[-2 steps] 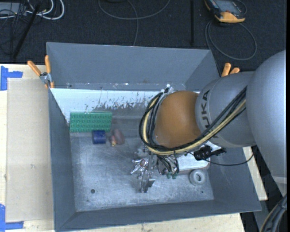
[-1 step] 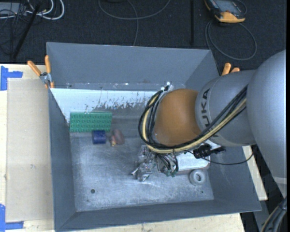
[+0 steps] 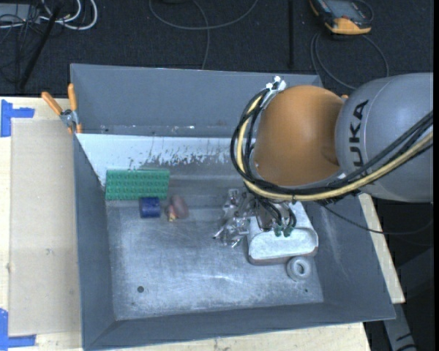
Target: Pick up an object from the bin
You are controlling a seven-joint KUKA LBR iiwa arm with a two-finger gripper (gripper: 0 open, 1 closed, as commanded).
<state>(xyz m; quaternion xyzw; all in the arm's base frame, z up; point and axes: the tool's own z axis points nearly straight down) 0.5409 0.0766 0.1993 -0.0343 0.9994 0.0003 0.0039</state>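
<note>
Right of centre on the bin [image 3: 168,269] floor: gripper [image 3: 234,225] at the left edge of a flat white piece [image 3: 278,247] (grey ring [image 3: 300,268] just beside). Likely rigid, light, slick; pinch across its thin edge. Can't tell if the gripper is open or closed.

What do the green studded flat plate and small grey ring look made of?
The green studded flat plate looks like matte plastic: moulded stud rows. The small grey ring may be metal or plastic; its dull surface leaves that open.
</note>
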